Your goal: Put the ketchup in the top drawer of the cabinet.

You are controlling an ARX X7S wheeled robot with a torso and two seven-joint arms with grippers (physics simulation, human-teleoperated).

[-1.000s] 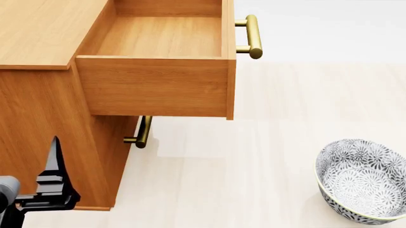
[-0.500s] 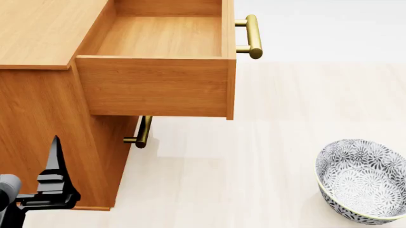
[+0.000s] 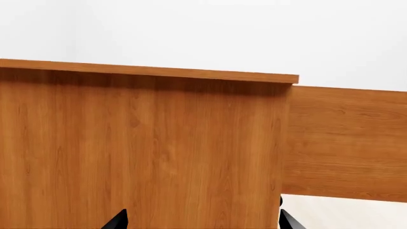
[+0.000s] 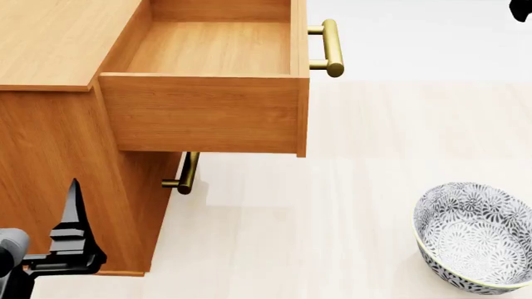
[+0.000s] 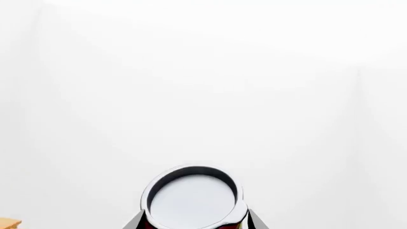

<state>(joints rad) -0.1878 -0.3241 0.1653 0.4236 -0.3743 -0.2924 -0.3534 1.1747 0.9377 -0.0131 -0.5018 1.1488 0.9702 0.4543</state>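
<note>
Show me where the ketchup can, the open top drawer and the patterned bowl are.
ketchup point(image 5: 190, 200), right wrist view, on its silver lid.
top drawer point(image 4: 212, 48), head view, on its bare wooden floor.
bowl point(image 4: 475, 240), head view, on its patterned inside.

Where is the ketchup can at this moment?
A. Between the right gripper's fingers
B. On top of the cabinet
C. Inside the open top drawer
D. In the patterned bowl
A: the right wrist view shows the ketchup flanked by the right gripper's fingertips; the top drawer holds nothing.
</note>
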